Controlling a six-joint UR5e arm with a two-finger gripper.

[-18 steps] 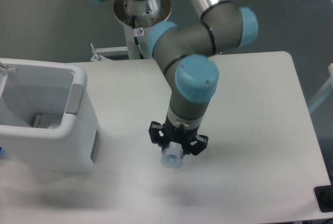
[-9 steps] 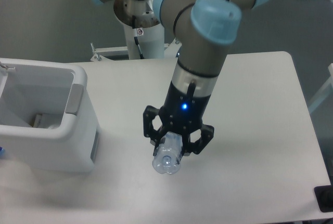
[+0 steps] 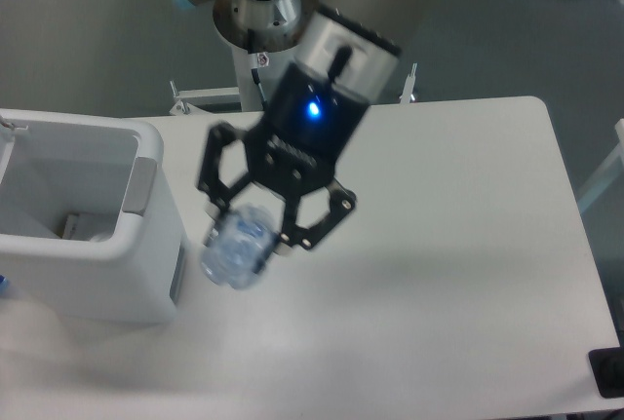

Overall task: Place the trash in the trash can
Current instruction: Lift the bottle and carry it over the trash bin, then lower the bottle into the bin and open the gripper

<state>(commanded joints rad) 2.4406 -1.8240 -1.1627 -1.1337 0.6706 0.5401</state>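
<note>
Bottle (image 3: 237,247) in raised, tilted gripper (image 3: 255,228)

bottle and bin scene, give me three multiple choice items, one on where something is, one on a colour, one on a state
1. Where is the crushed bottle?
A. inside the bin
B. held in the air just right of the bin
C. lying at the table's right edge

2. What colour is the light on the claw's body?
A. blue
B. red
C. green

3. What state is the claw in?
A. open and empty
B. shut on the bottle
C. resting on the table

Answers:
1 B, the bottle hangs beside the white trash can, clear of the table.
2 A, a blue dot glows on the black housing.
3 B, the black fingers grip the bottle on both sides.
</note>
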